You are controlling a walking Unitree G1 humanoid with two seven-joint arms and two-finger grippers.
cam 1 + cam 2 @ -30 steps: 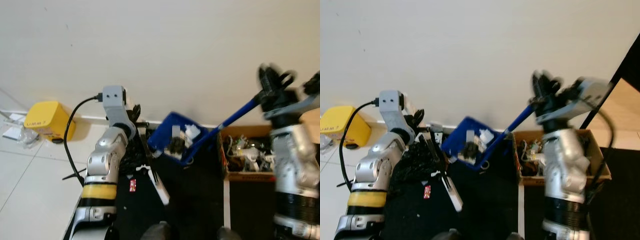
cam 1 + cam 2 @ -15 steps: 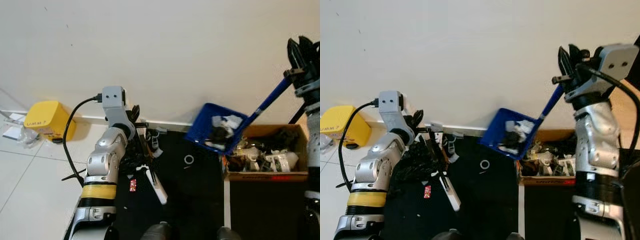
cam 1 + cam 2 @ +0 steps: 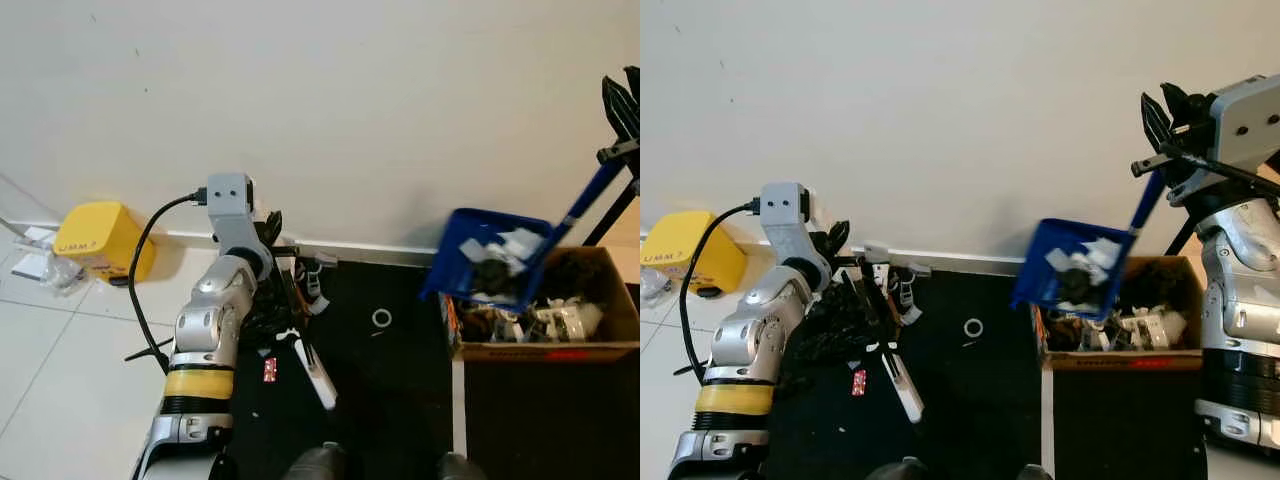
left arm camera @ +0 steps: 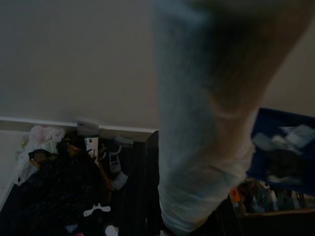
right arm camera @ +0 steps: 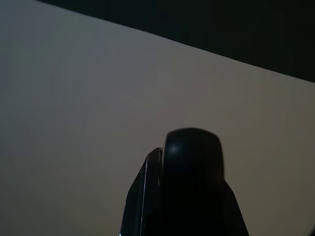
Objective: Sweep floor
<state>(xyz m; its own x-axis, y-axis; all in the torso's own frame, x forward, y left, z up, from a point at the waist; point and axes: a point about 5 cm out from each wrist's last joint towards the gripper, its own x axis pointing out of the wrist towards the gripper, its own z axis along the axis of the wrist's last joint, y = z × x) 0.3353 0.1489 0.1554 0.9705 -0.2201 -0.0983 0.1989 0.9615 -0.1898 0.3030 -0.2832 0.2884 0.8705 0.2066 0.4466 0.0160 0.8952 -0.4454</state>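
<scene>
A blue dustpan [image 3: 460, 250] loaded with white and black scraps [image 3: 495, 262] hangs tilted above the left end of a cardboard box [image 3: 600, 350]. Its long blue handle [image 3: 1145, 205] rises up to the right, where my right gripper [image 3: 1162, 115] is shut on it. My left gripper [image 3: 830, 240] is up near the wall's base, over a pile of dark clutter [image 3: 255, 315]. A black stick with a white end [image 3: 315, 375] slants down from there across the black mat. In the left wrist view the dustpan [image 4: 268, 142] sits behind a blurred pale shape.
The cardboard box holds mixed junk. A yellow box [image 3: 95, 240] stands on white tiles at the left. On the black mat [image 3: 390, 400] lie a small ring [image 3: 381, 318] and a red scrap [image 3: 267, 370]. A black cable [image 3: 140, 290] loops beside my left arm.
The right arm has swung the loaded dustpan to the right, from above the mat to above the box's left end. The ring on the mat came into sight. The left arm stayed put.
</scene>
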